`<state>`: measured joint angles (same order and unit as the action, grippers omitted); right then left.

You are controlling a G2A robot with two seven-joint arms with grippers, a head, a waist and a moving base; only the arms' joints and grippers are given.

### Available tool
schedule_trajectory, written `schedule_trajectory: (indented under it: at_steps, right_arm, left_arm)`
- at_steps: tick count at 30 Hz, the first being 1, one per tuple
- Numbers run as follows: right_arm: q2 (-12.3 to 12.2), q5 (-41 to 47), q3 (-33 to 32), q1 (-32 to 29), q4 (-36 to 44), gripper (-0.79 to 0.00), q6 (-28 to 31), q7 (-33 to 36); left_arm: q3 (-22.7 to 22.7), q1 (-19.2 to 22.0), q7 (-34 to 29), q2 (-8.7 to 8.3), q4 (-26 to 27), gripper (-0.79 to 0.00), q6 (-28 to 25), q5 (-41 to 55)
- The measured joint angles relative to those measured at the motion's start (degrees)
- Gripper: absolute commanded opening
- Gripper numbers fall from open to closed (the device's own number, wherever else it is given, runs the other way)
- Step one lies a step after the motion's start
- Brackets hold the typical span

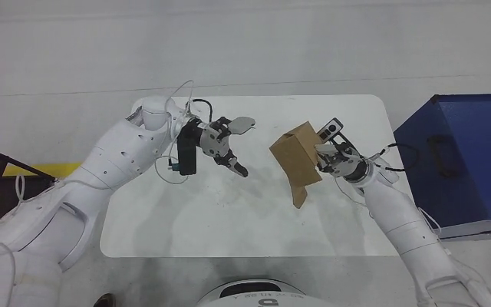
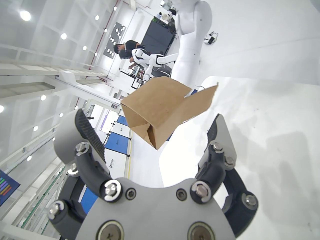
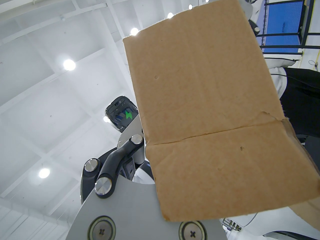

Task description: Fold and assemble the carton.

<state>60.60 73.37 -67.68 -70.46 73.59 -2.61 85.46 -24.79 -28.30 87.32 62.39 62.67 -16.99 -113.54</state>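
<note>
The brown carton [image 1: 298,156] hangs above the right half of the white table [image 1: 230,222], partly formed into a box, with one long flap [image 1: 299,192] sticking out toward the table's front. My right gripper [image 1: 328,156] is shut on the carton's right side. In the right wrist view a carton panel [image 3: 205,116] covers one finger, and the other finger [image 3: 122,116] stands beside it. My left gripper [image 1: 242,146] is open a short way left of the carton, not touching it. Seen from the left wrist, the carton's [image 2: 162,108] end, with its long flap sticking out, faces the open gripper [image 2: 148,119].
A dark blue bin [image 1: 449,161] stands on the floor off the table's right edge. The table's front and left parts are bare, with only the arms' shadows on them. Cables hang off both wrists.
</note>
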Motion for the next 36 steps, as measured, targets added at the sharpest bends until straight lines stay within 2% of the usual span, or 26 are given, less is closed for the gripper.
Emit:
schedule_trajectory:
  at_steps: [5,7,13,19,27,36]
  right_arm:
    - [0.00,0.08,0.02,0.01,0.00,-0.785,-0.03,0.10]
    - [0.01,-0.07,0.12,-0.04,0.18,-0.785,-0.13,-0.03]
    - [-0.32,-7.18,0.55,-0.94,3.97,-0.785,-1.40,-1.10]
    - [-0.44,-8.93,-0.05,-1.54,5.72,-0.785,-1.89,-0.46]
    - [-0.51,-11.56,0.06,-0.73,5.73,-0.785,-4.49,0.28]
    - [-0.36,-13.80,1.20,1.30,4.07,-0.785,-6.92,2.10]
  left_arm:
    - [-0.08,-0.05,-0.05,0.01,0.10,0.000,0.12,-0.52]
    - [-0.66,-0.76,-2.40,0.04,0.80,0.000,-0.16,0.64]
    - [-0.31,-1.05,-8.48,0.52,1.16,0.000,-8.61,5.56]
    - [5.46,0.88,-15.92,1.38,1.80,0.000,-15.89,11.99]
    - [15.07,6.21,-17.97,1.35,2.31,0.000,-17.97,15.65]
    - [15.04,6.12,-21.68,0.20,5.74,0.000,-21.68,16.51]
